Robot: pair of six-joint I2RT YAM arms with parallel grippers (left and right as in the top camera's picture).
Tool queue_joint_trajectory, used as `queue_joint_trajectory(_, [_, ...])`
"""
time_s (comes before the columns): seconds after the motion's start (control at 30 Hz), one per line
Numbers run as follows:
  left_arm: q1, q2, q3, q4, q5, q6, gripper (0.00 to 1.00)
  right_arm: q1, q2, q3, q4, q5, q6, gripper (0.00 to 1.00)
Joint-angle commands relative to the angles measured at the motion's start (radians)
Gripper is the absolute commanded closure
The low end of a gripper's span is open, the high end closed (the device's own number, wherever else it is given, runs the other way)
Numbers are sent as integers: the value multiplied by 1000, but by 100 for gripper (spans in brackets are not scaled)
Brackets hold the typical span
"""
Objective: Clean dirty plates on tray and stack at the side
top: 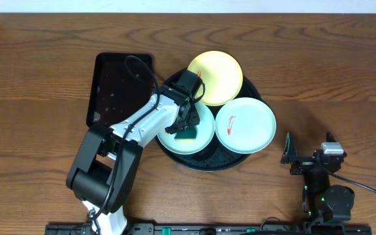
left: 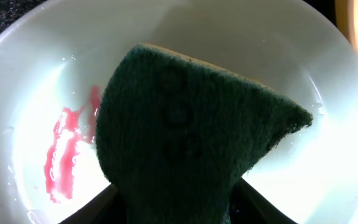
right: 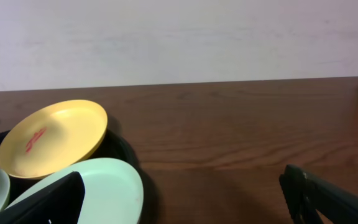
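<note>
The round black tray (top: 243, 159) holds three plates. The yellow plate (top: 222, 81) lies at the back with a red smear; it also shows in the right wrist view (right: 55, 137). A mint plate (top: 250, 127) at the right has a red smear. My left gripper (top: 187, 124) is shut on the teal sponge (left: 185, 143) and presses it on the left mint plate (left: 36, 99), which has a pink-red smear (left: 67, 149). My right gripper (top: 303, 155) is open and empty above the table right of the tray.
A rectangular black tray (top: 113, 81) lies left of the round tray. Bare wooden table (right: 241, 130) stretches right of the tray and behind it.
</note>
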Motion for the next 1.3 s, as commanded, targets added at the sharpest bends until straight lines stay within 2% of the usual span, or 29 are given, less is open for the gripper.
queue_joint_trajectory(0.0, [-5, -15, 15, -6, 6, 13, 52, -12, -3, -2, 28, -36, 32, 1])
queue_joint_trajectory(0.27, [-5, -15, 15, -6, 6, 13, 52, -12, -3, -2, 167, -163, 137, 1])
queue_joint_trajectory(0.4, [-5, -15, 15, -6, 6, 13, 52, -12, -3, -2, 335, -275, 239, 1])
queue_joint_trajectory(0.53, [-5, -15, 15, -6, 6, 13, 52, -12, -2, 3, 579, -327, 227, 1])
queue_joint_trajectory(0.6, [-5, -15, 15, -5, 6, 13, 52, -12, 5, 35, 602, -326, 217, 1])
queue_joint_trajectory(0.67, [-5, -15, 15, -5, 6, 13, 52, -12, 30, 102, 535, -327, 187, 1])
queue_joint_trajectory(0.77, [-5, -15, 15, -6, 6, 13, 52, -12, 122, 251, 345, -327, 97, 1])
queue_joint_trajectory(0.93, [-5, -15, 15, -6, 6, 13, 52, -12, 431, 586, -5, -398, -80, 1])
queue_joint_trajectory(1.1, [-5, -15, 15, -6, 6, 13, 52, -12, 804, 954, -449, -600, -180, 1])
queue_joint_trajectory(1.17, [-5, -15, 15, -6, 6, 13, 52, -12, 938, 1059, -536, -690, -169, 1])
queue_joint_trajectory(1.27, [-5, -15, 15, -6, 6, 13, 52, -12, 1079, 1137, -565, -954, -18, 1])
